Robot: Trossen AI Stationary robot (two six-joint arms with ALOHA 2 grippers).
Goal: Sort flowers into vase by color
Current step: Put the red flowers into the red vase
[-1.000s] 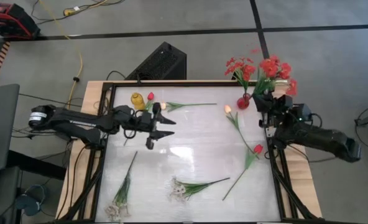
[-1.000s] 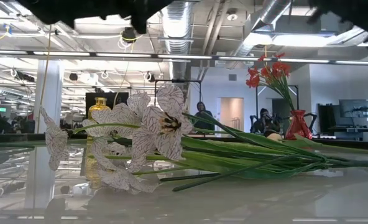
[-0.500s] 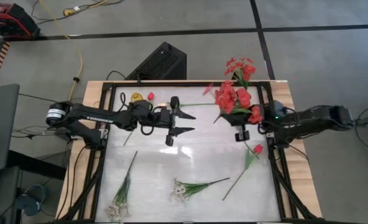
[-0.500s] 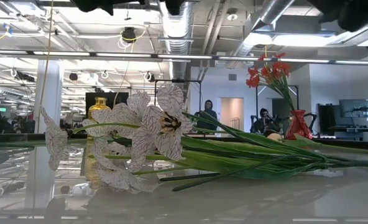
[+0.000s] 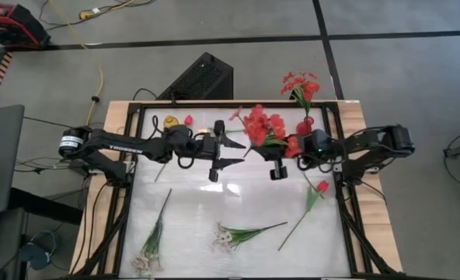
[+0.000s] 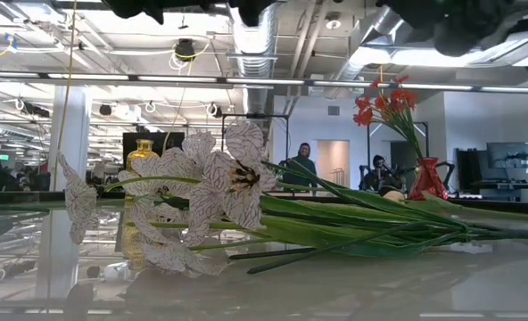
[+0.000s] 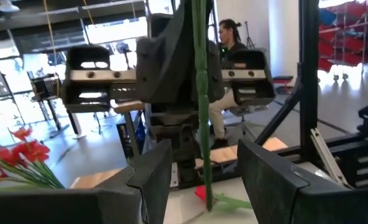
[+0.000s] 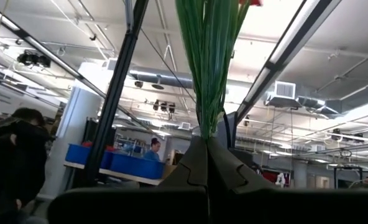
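Note:
My right gripper [image 5: 273, 155] hangs over the table's far middle, shut on a bunch of red flowers [image 5: 263, 126]. To its left, my left gripper [image 5: 240, 153] is open and faces it. In the left wrist view one green stalk [image 7: 201, 93] of the bunch stands upright in line with the gap between that gripper's fingers [image 7: 153, 180], with nothing touching. A red vase [image 5: 304, 124] at the far right holds more red flowers [image 5: 300, 84]. A red tulip [image 5: 321, 187] and two white sprays [image 5: 230, 236] [image 5: 148, 257] lie flat on the table. My right gripper pinches the bunch's green stalks [image 8: 204, 127] together between its two shut fingers. The fingers come from the table's right, slanting upward, and lie along the stalks. The bunch is lifted clear of the table, its red blossoms [image 5: 257, 123] beyond the fingertips toward the far left.
A yellow vase [image 5: 171, 123] stands and a red bud [image 5: 188, 120] lies at the far left. The black frame [image 5: 346, 210] edges the table. Near the low camera lies a white spray [image 6: 219, 183]. People sit and stand in the room behind [image 6: 301, 165].
My right gripper has carried the red bunch from beside the red vase at the right edge toward the table's middle, and has tipped further upward. My left gripper first moved right toward the middle and rose a little, then kept still, open throughout.

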